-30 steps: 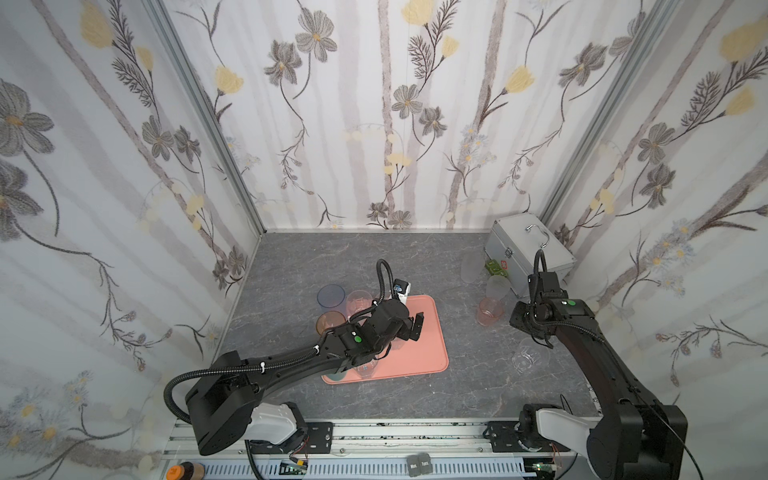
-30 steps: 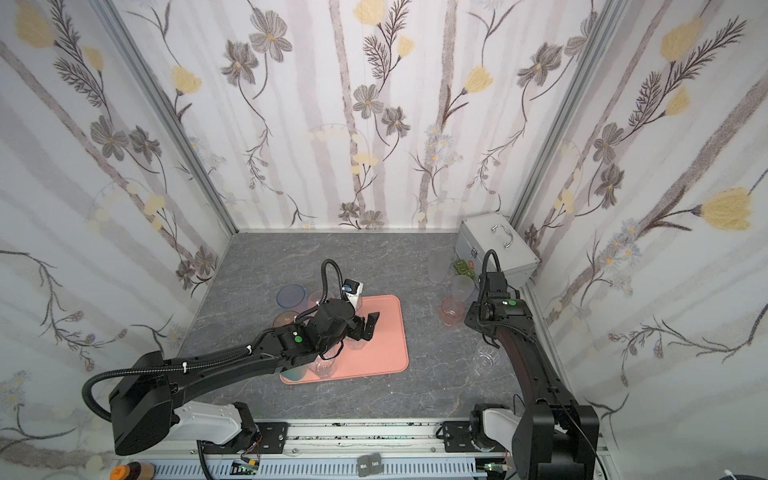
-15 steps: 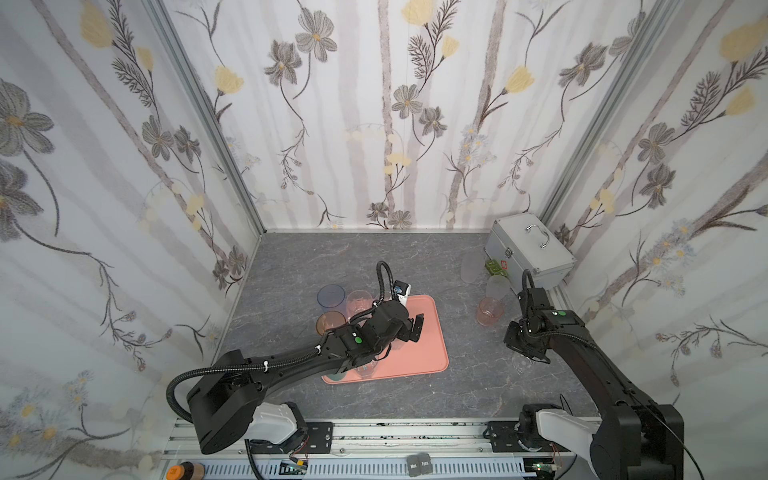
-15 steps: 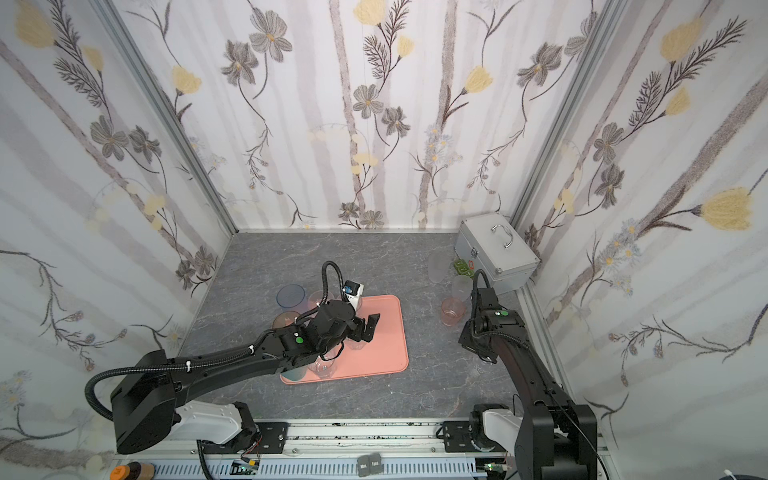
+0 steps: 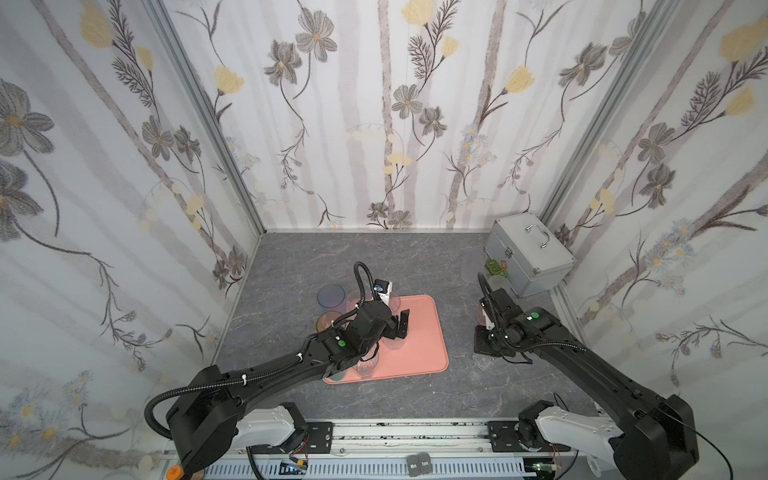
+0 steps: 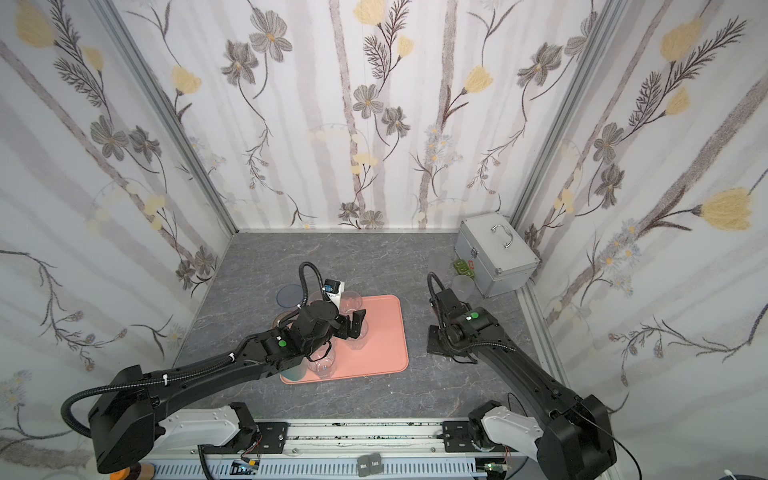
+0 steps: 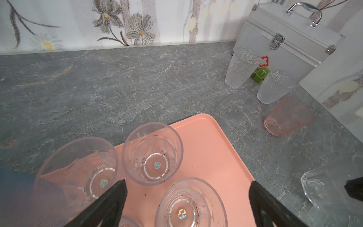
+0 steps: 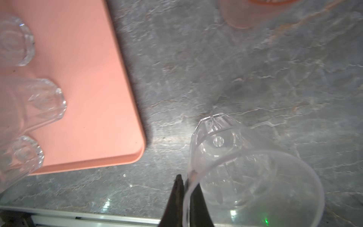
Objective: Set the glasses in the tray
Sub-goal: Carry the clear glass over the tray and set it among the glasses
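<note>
right tool (image 8: 185, 196): clenched on clear tumbler (image 8: 255, 176) rim, 1 finger inside, likely a thin-wall pinch for lifting | tumbler: held above surface (image 8: 216, 59) beside tray (image 8: 88, 78) corner, outside it | left tool (image 7: 187, 184): spread wide, grasping nothing, above clear glasses (image 7: 152, 155) in tray

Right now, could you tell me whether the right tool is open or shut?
Shut: the right tool pinches the rim of the clear glass.
</note>
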